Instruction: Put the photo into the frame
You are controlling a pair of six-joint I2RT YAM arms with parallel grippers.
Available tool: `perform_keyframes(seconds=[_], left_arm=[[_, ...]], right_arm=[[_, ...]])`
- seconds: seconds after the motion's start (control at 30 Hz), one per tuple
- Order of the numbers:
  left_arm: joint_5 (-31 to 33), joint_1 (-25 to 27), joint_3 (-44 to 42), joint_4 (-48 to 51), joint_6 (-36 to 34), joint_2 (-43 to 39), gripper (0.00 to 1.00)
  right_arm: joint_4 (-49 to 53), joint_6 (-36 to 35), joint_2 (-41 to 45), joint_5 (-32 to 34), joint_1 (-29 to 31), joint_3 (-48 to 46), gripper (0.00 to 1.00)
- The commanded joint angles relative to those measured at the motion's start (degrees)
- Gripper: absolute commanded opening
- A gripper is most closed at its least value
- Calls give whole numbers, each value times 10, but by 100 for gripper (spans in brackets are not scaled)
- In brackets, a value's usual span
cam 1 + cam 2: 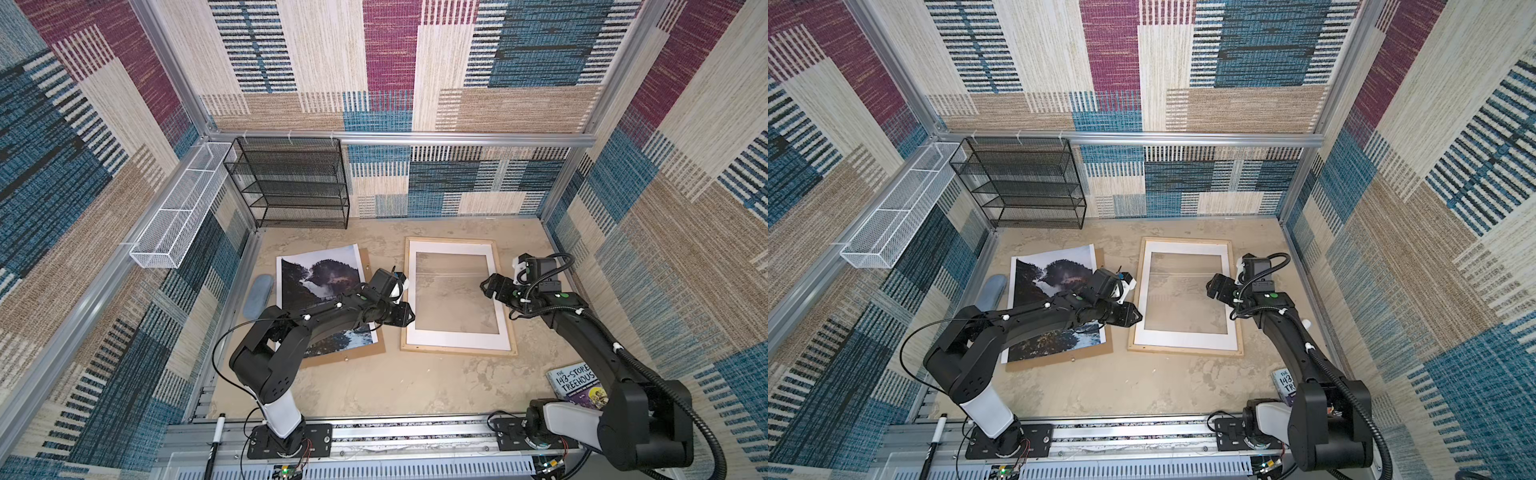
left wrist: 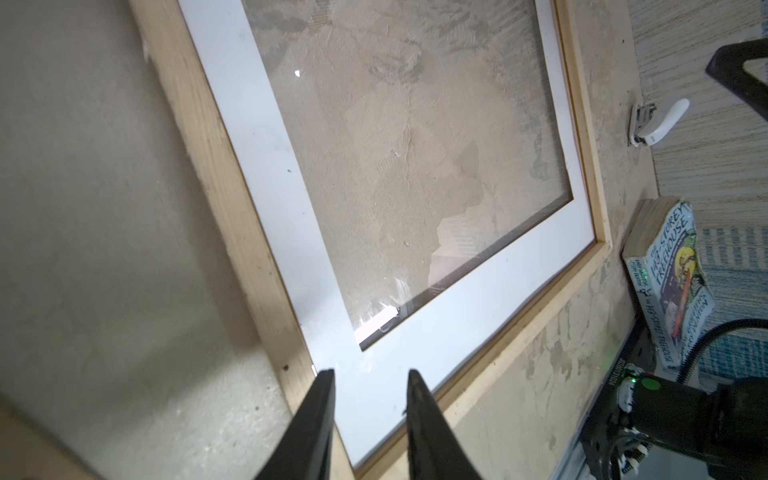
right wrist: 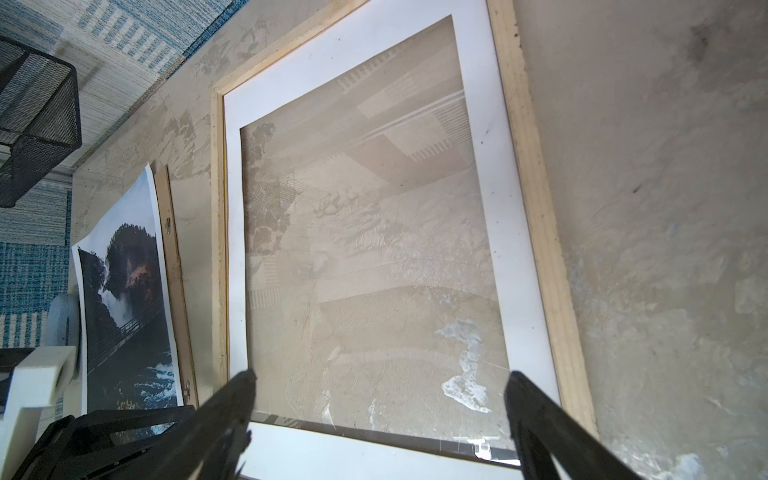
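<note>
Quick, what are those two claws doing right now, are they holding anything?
Left gripper: open, holding nothing.
Right gripper: wide open, holding nothing.

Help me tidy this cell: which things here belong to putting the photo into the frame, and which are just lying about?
For the job: photo, frame, white mat board, brown backing board.
Lying about: book, grey case, black mesh shelf, white wire basket, marker.

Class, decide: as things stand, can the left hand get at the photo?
Probably yes: the left hand, empty, is by the frame, next to the photo, which lies uncovered on the backing board; only its own arm crosses above.
</note>
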State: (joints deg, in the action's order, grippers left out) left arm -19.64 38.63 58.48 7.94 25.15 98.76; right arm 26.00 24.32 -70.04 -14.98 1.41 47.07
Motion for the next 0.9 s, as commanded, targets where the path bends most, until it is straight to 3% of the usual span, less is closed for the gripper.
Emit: perform_keyframes(seconds=[0.0, 0.37, 0.53, 0.7, 0.87], left_arm=[[11, -1, -2, 5, -18, -7, 33], [46, 0, -2, 24, -17, -13, 33], [98, -5, -20, 26, 10, -26, 33], [133, -26, -52, 24, 44, -50, 33], [132, -71, -95, 12, 70, -80, 34]], right_arm=[[-12, -4, 3, 1, 0, -2, 95], [-14, -4, 3, -4, 0, -6, 95], [-37, -8, -5, -47, 0, -16, 94], [-74, -5, -22, -102, 5, -27, 90], [-104, 9, -34, -111, 42, -24, 89]])
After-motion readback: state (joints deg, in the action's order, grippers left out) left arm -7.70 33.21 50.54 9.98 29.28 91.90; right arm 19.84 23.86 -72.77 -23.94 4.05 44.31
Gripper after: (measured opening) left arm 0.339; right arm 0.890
